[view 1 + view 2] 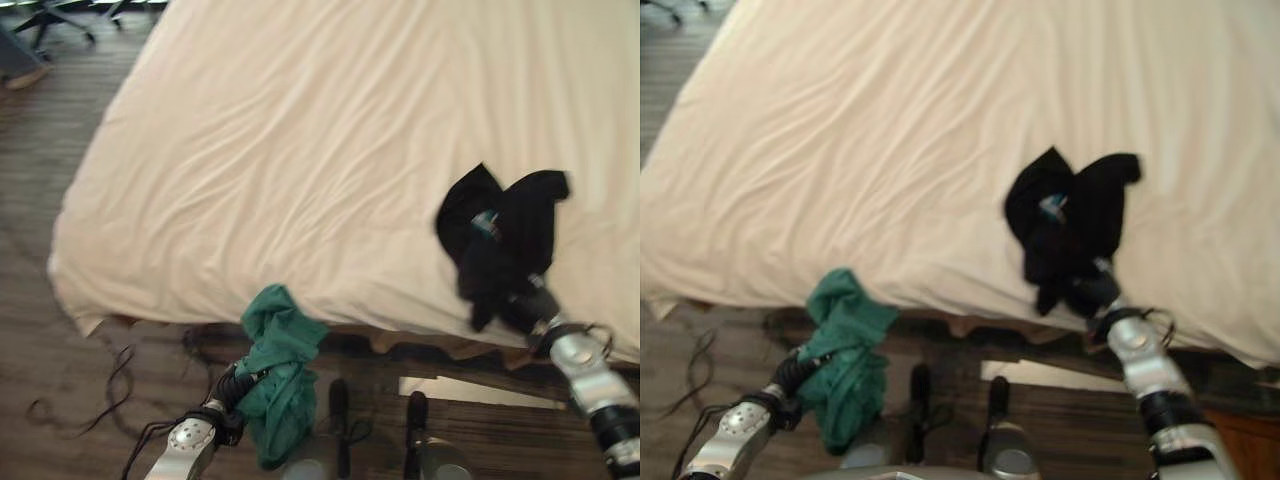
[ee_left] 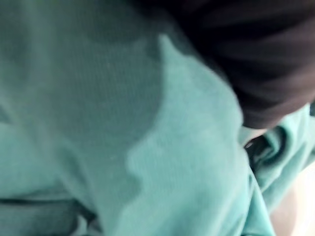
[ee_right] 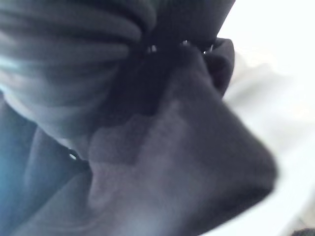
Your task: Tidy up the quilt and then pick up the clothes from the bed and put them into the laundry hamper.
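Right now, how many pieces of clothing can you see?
2. A green garment hangs at the left hand below the bed's edge; a black garment drapes over the right hand above the quilt.

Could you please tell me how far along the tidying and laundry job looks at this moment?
Done: the quilt lies spread flat over the bed. In hand: the green garment hangs bunched over the left hand past the bed's edge, and the black garment drapes over the right hand above the quilt; the fingers are hidden in cloth. Left: dropping both into the hamper.
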Tool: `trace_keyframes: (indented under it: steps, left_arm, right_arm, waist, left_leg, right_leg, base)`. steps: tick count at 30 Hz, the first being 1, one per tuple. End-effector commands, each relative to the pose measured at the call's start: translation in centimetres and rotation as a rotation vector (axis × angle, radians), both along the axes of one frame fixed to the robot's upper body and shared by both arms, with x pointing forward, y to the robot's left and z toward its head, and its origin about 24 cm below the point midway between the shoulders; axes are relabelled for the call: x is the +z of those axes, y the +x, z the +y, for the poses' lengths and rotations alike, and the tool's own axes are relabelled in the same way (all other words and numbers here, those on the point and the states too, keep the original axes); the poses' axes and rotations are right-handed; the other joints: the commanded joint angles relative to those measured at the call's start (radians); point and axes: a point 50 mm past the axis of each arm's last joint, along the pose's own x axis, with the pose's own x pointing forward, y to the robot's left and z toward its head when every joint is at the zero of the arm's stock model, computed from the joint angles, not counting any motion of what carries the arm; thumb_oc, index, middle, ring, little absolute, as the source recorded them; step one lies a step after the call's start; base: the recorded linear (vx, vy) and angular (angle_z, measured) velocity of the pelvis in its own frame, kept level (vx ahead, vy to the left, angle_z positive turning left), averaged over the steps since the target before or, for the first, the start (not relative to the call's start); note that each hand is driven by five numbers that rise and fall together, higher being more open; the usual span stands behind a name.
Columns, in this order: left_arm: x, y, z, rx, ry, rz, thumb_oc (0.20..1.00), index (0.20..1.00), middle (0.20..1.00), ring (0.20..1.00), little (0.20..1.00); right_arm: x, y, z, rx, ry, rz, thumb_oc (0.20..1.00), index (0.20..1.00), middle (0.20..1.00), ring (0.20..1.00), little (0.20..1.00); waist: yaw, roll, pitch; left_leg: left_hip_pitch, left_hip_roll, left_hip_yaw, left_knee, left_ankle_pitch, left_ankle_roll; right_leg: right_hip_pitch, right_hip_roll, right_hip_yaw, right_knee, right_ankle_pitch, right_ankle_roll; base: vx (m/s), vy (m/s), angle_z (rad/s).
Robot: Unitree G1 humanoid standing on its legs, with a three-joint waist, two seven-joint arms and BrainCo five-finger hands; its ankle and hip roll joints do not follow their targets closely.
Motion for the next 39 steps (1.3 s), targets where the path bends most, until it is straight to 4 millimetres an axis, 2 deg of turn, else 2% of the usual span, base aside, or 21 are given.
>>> trace_keyframes:
  steps: [1,2,6,9,12,14,15,18,21,22,23,26,27,28,29,30,31,33,34,35,39]
  left_arm:
    - [-0.2,1.1,-0.7,0.005,0.026,-0.022,0.200,0.200,0.200,0.200,0.200]
    - [-0.2,1.1,-0.7,0.004,0.026,-0.022,0.200,0.200,0.200,0.200,0.200]
    - [-0.9,0.5,-0.6,0.086,0.002,0.001,0.200,0.200,0.200,0.200,0.200]
    - [-1.5,0.2,-0.7,0.144,-0.028,0.019,0.200,0.200,0.200,0.200,0.200]
    - [-2.4,-0.5,-0.7,0.177,-0.006,0.063,0.200,0.200,0.200,0.200,0.200]
    - [-3.0,-1.0,-0.9,0.257,-0.035,0.075,0.200,0.200,0.200,0.200,0.200]
    - [-2.9,-0.9,-1.4,0.288,-0.065,0.056,0.200,0.200,0.200,0.200,0.200]
    - [-2.9,-0.5,-1.6,0.290,-0.068,0.047,0.200,0.200,0.200,0.200,0.200]
    - [-2.5,0.4,-1.3,0.293,-0.042,0.033,0.200,0.200,0.200,0.200,0.200]
    - [-2.6,0.1,-0.6,0.320,-0.001,0.045,0.200,0.200,0.200,0.200,0.200]
    - [-2.6,0.1,-0.6,0.320,0.000,0.045,0.200,0.200,0.200,0.200,0.200]
    - [-3.4,-0.8,0.0,0.366,0.067,0.107,0.200,0.200,0.200,0.200,0.200]
    - [-3.6,-1.5,-0.1,0.353,0.086,0.109,0.200,0.200,0.200,0.200,0.200]
    - [-3.6,-1.7,0.2,0.327,0.139,0.119,0.200,0.200,0.200,0.200,0.200]
    - [-3.6,-1.7,0.3,0.326,0.141,0.119,0.200,0.200,0.200,0.200,0.200]
    - [-3.5,-1.8,0.7,0.331,0.176,0.120,0.200,0.200,0.200,0.200,0.200]
    - [-3.3,-1.7,1.0,0.337,0.196,0.116,0.200,0.200,0.200,0.200,0.200]
    - [-3.1,-1.5,1.4,0.353,0.225,0.103,0.200,0.200,0.200,0.200,0.200]
    - [-3.0,-1.3,0.8,0.342,0.208,0.091,0.200,0.200,0.200,0.200,0.200]
    - [-3.0,-1.3,0.8,0.342,0.208,0.091,0.200,0.200,0.200,0.200,0.200]
    - [-3.3,-1.5,1.3,0.360,0.234,0.111,0.200,0.200,0.200,0.200,0.200]
  right_arm:
    - [-6.8,-7.2,2.7,0.015,0.302,0.304,0.200,0.200,0.200,0.200,0.200]
    - [-6.8,-7.2,2.7,0.015,0.302,0.305,0.200,0.200,0.200,0.200,0.200]
    - [-10.1,-11.8,3.3,-0.027,0.345,0.500,0.200,0.200,0.200,0.200,0.200]
    - [-11.1,-12.6,4.3,-0.023,0.360,0.555,0.200,0.200,0.200,0.200,0.200]
    - [-11.8,-11.7,5.5,0.005,0.337,0.589,0.200,0.200,0.200,0.200,0.200]
    - [-11.4,-8.8,6.5,0.060,0.268,0.556,0.200,0.200,0.200,0.200,0.200]
    - [-10.0,-5.7,7.3,0.156,0.180,0.490,0.200,0.200,0.200,0.200,0.200]
    - [-8.5,-3.4,7.0,0.186,0.119,0.413,0.200,0.200,0.200,0.200,0.200]
    - [-7.1,-1.7,7.2,0.203,0.080,0.348,0.200,0.200,0.200,0.200,0.200]
    - [-7.4,-2.2,7.1,0.168,0.102,0.353,0.200,0.200,0.200,0.200,0.200]
    - [-7.5,-2.2,7.1,0.169,0.102,0.353,0.200,0.200,0.200,0.200,0.200]
    - [-9.2,-4.6,6.1,0.078,0.103,0.436,0.200,0.200,0.200,0.200,0.200]
    - [-9.6,-5.2,6.3,0.070,0.126,0.451,0.200,0.200,0.200,0.200,0.200]
    - [-10.1,-6.1,6.5,0.041,0.150,0.470,0.200,0.200,0.200,0.200,0.200]
    - [-10.2,-6.1,6.6,0.041,0.151,0.469,0.200,0.200,0.200,0.200,0.200]
    - [-10.0,-5.7,6.8,0.033,0.153,0.458,0.200,0.200,0.200,0.200,0.200]
    - [-9.7,-5.2,7.2,0.029,0.169,0.432,0.200,0.200,0.200,0.200,0.200]
    - [-9.4,-4.9,7.8,0.018,0.196,0.396,0.200,0.200,0.200,0.200,0.200]
    - [-8.9,-4.7,7.7,-0.013,0.228,0.357,0.200,0.200,0.200,0.200,0.200]
    - [-8.9,-4.7,7.7,-0.013,0.228,0.357,0.200,0.200,0.200,0.200,0.200]
    - [-9.3,-5.4,6.8,-0.049,0.213,0.364,0.200,0.200,0.200,0.200,0.200]
  waist:
    - [-0.033,-0.062,-0.035]
    - [-0.032,-0.062,-0.035]
    - [-0.060,-0.058,-0.038]
    - [-0.073,-0.053,-0.056]
    - [-0.039,-0.050,-0.073]
    - [0.005,-0.034,-0.079]
    - [0.044,-0.015,-0.075]
    - [0.078,0.002,-0.065]
    - [0.090,-0.005,-0.060]
    - [0.089,-0.017,-0.077]
    - [0.084,-0.017,-0.077]
    - [0.080,-0.021,-0.109]
    - [0.093,-0.017,-0.123]
    - [0.107,-0.018,-0.128]
    - [0.101,-0.021,-0.129]
    - [0.102,-0.024,-0.109]
    - [0.096,-0.026,-0.094]
    - [0.084,-0.020,-0.068]
    - [0.048,-0.012,-0.056]
    - [0.050,-0.011,-0.060]
    - [0.018,-0.023,-0.064]
  left_leg:
    - [0.069,0.007,0.103,-0.002,-0.035,-0.010]
    - [0.070,0.007,0.104,-0.002,-0.035,-0.010]
    - [0.092,-0.006,0.098,-0.002,-0.038,0.001]
    - [0.086,-0.022,0.049,-0.002,-0.026,0.008]
    - [0.070,-0.055,-0.017,-0.002,-0.017,0.016]
    - [0.053,-0.068,-0.055,-0.002,-0.008,0.018]
    - [0.040,-0.086,-0.097,-0.002,0.000,0.024]
    - [0.009,-0.086,-0.085,-0.002,0.022,0.004]
    - [-0.009,0.009,0.214,0.080,-0.020,0.000]
    - [0.015,0.062,0.302,0.127,-0.053,-0.023]
    - [0.013,0.063,0.297,0.131,-0.055,-0.024]
    - [0.054,0.128,0.368,0.130,-0.050,-0.042]
    - [0.067,0.112,0.344,0.100,-0.049,-0.036]
    - [0.096,0.061,0.291,0.028,-0.047,-0.010]
    - [0.097,0.054,0.285,0.021,-0.044,-0.006]
    - [0.100,0.030,0.265,0.008,-0.052,0.013]
    - [0.098,0.013,0.241,0.006,-0.053,0.029]
    - [0.097,0.004,0.181,-0.002,-0.050,0.042]
    - [0.088,-0.007,0.099,-0.002,-0.013,0.044]
    - [0.084,-0.005,0.100,-0.002,-0.012,0.044]
    - [0.096,-0.034,0.019,-0.002,-0.039,0.042]
  right_leg:
    - [-0.044,-0.030,0.068,0.098,0.052,0.056]
    - [-0.045,-0.030,0.069,0.100,0.051,0.056]
    - [-0.064,-0.002,0.135,0.193,0.019,0.058]
    - [-0.056,0.092,0.272,0.208,-0.039,0.026]
    - [-0.018,0.096,0.254,0.136,-0.030,-0.001]
    - [0.008,0.077,0.208,0.055,-0.009,0.006]
    - [0.030,0.060,0.173,0.002,0.004,0.010]
    - [0.027,0.020,0.096,-0.005,0.002,0.012]
    - [0.041,-0.052,-0.085,-0.005,0.000,0.021]
    - [0.092,-0.082,-0.191,-0.005,-0.019,0.020]
    - [0.095,-0.081,-0.196,-0.005,-0.021,0.020]
    - [0.155,-0.111,-0.364,0.007,-0.031,0.015]
    - [0.174,-0.113,-0.378,0.027,-0.043,0.020]
    - [0.161,-0.167,-0.436,0.164,-0.026,0.037]
    - [0.158,-0.176,-0.440,0.177,-0.031,0.042]
    - [0.124,-0.231,-0.439,0.279,0.045,0.076]
    - [0.083,-0.262,-0.393,0.364,0.070,0.092]
    - [0.008,-0.227,-0.243,0.455,0.047,0.077]
    - [-0.069,-0.058,-0.022,0.414,-0.024,0.037]
    - [-0.072,-0.056,-0.021,0.411,-0.021,0.036]
    - [-0.023,0.006,0.138,0.175,-0.057,0.016]
  base:
    - [0.02,0.079,-0.22]
    - [-0.01,0.075,-0.35]
    - [-0.02,0.058,-0.28]
    - [-0.01,-0.017,-0.11]
    - [-0.02,-0.104,0.51]
    - [-0.03,-0.071,1.05]
    - [-0.05,-0.049,0.50]
    - [-0.13,0.028,0.65]
    - [-0.24,0.086,2.31]
    - [-0.10,0.068,2.31]
    - [-0.05,0.097,2.44]
    - [0.02,0.151,2.04]
    - [0.19,0.369,2.43]
    - [0.18,0.352,2.65]
    - [0.13,0.345,2.71]
    - [0.04,0.232,2.19]
    - [0.05,0.281,1.38]
    - [0.03,0.150,1.16]
    - [0.02,0.048,1.58]
    - [0.06,-0.022,1.83]
    - [0.12,-0.088,1.34]
